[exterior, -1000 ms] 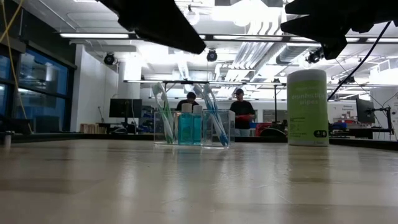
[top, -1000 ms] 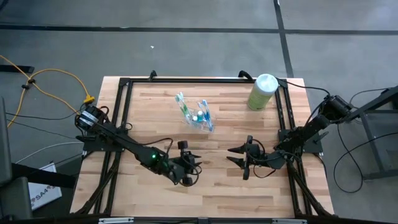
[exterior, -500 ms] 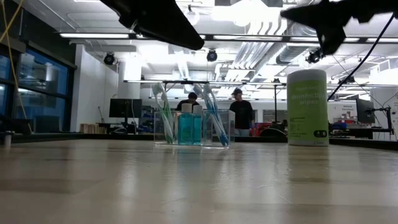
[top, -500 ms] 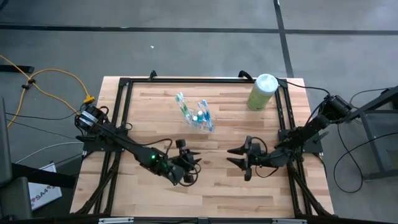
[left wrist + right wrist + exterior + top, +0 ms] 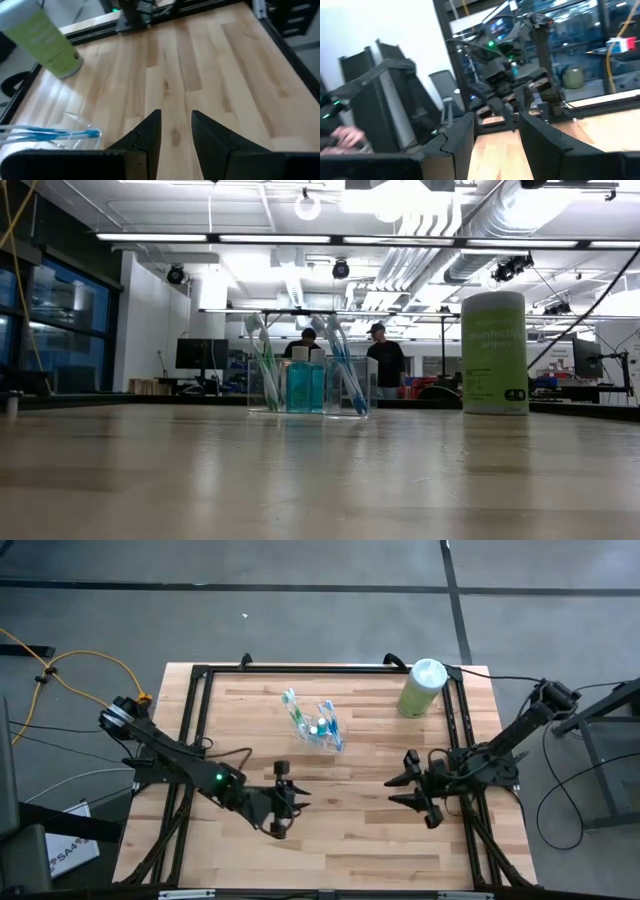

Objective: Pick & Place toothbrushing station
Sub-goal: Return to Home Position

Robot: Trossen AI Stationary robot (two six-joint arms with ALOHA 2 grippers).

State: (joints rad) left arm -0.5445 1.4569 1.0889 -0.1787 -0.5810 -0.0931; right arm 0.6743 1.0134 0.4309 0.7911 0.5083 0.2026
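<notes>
The toothbrushing station [image 5: 318, 725] is a clear cup holding green-white and blue-white toothbrushes and small white-capped bottles of teal liquid. Its base stands on the wooden table, far of centre, as the low view [image 5: 305, 385] also shows. The left wrist view catches its edge and a blue brush [image 5: 75, 132]. My left gripper [image 5: 290, 795] hovers over the near-left part of the table, open and empty [image 5: 176, 125], pointing toward the right edge. My right gripper [image 5: 395, 790] hovers facing it from the right side, open and empty [image 5: 495, 130]. Both are nearer than the cup.
A tall pale green canister with a white top [image 5: 422, 687] stands at the far right corner [image 5: 493, 352] [image 5: 42, 40]. Black frame rails [image 5: 200, 720] run along the table's left, far and right edges. Bare wood lies between the two grippers. People stand in the room beyond.
Both grippers have risen, out of the top of the low view. My left gripper has drawn back toward the table's left edge and my right gripper toward the right edge, so the gap between them has widened. My right gripper has tipped upward. The station has stayed put.
</notes>
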